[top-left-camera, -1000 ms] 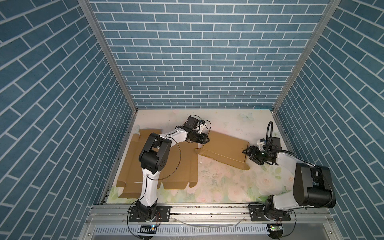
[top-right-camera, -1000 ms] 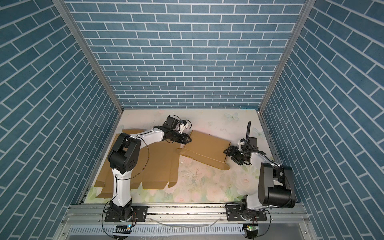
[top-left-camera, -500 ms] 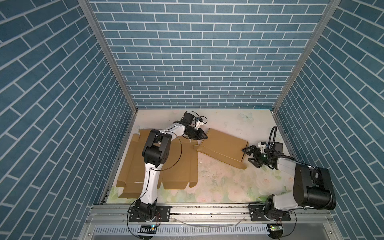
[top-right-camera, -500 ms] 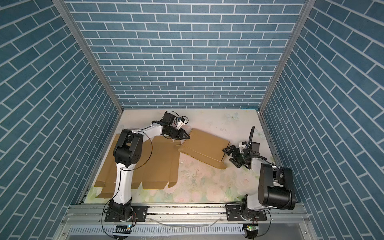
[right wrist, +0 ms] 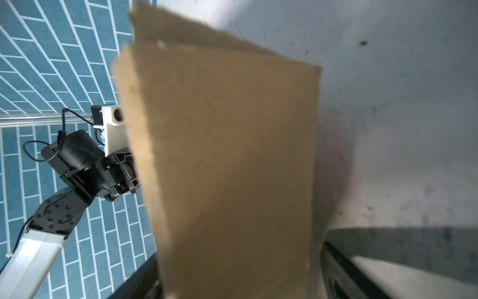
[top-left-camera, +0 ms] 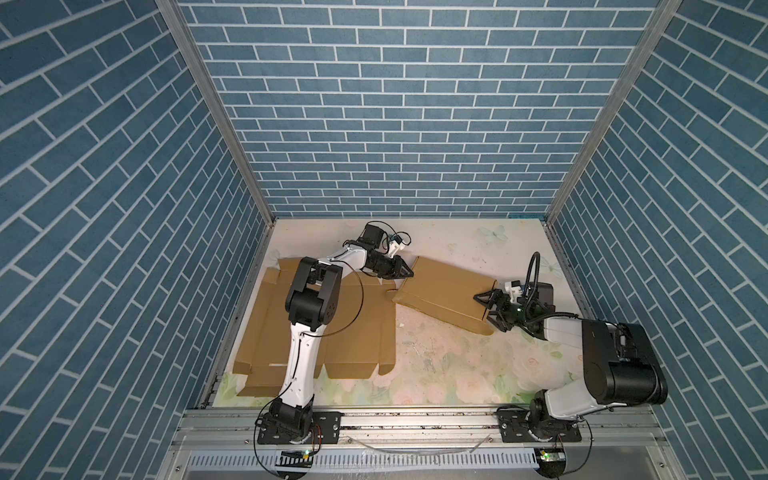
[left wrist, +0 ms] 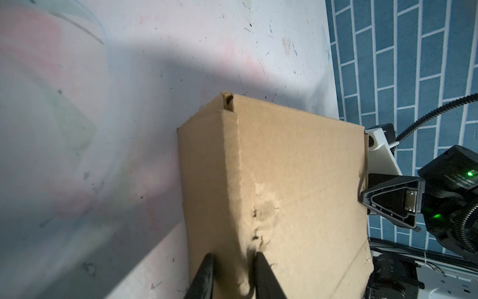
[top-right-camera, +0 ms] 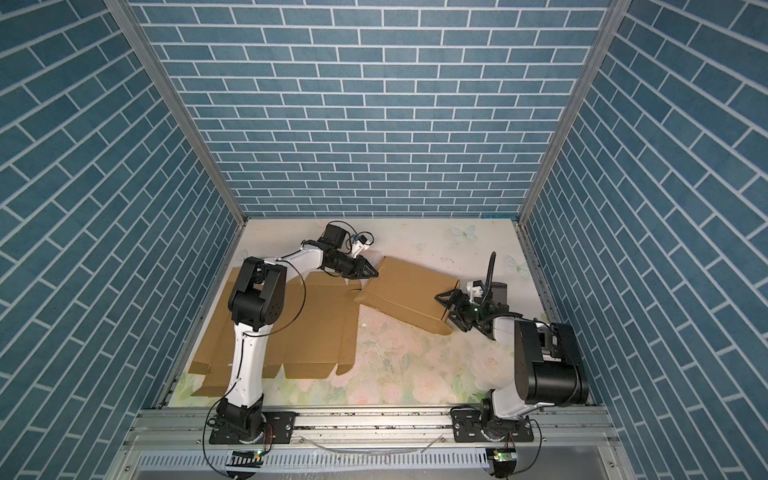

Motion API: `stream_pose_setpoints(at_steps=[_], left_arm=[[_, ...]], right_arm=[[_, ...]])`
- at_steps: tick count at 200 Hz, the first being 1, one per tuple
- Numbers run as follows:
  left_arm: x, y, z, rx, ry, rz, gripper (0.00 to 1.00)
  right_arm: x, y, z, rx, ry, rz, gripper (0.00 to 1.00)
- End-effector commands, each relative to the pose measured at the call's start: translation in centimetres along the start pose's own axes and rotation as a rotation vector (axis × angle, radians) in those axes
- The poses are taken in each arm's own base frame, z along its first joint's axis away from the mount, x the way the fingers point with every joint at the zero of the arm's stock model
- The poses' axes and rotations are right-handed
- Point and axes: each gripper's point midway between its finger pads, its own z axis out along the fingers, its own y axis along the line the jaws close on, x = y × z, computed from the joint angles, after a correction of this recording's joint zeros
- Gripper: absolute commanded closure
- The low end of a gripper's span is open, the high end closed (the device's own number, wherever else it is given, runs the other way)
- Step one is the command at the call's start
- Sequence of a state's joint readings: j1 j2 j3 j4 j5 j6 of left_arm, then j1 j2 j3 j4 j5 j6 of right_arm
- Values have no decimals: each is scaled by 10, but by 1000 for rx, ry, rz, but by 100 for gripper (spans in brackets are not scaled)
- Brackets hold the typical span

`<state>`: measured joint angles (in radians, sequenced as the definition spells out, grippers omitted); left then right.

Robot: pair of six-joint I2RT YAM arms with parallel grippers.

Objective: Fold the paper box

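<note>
The paper box (top-left-camera: 444,291) (top-right-camera: 409,291) is a brown cardboard box, part folded with raised sides, lying slanted mid-table in both top views. My left gripper (top-left-camera: 409,272) (top-right-camera: 374,274) is at its left end. In the left wrist view this gripper (left wrist: 235,259) is shut on a creased ridge of the box (left wrist: 297,168). My right gripper (top-left-camera: 484,311) (top-right-camera: 445,311) stands open at the box's right end. In the right wrist view the box (right wrist: 227,142) fills the space between its wide fingers (right wrist: 336,271); whether they touch it is unclear.
Flat unfolded cardboard sheets (top-left-camera: 353,332) (top-right-camera: 316,328) lie at the left, partly under the left arm. Blue brick walls close three sides. A metal rail (top-left-camera: 415,419) with both arm bases runs along the front. The floral tabletop (top-left-camera: 436,365) shows in front of the box.
My left gripper has narrowed onto the box's left edge. The right gripper has moved in around the box's right end, jaws still wide.
</note>
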<state>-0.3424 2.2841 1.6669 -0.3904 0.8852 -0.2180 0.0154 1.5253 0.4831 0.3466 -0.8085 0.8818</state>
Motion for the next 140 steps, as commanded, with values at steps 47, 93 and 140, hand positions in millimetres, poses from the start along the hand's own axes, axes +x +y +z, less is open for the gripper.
stream_pose_setpoints(at_steps=[47, 93, 140], left_arm=[[15, 26, -7, -83, -34, -115, 50], [-15, -42, -66, -6, -235, -6, 35], [-13, -82, -124, -170, -378, 216, 34]], right_arm=[[-14, 20, 6, -96, -75, 48, 32], [-29, 30, -7, -190, -116, 147, 48], [-38, 54, -24, -271, -89, 231, 55]])
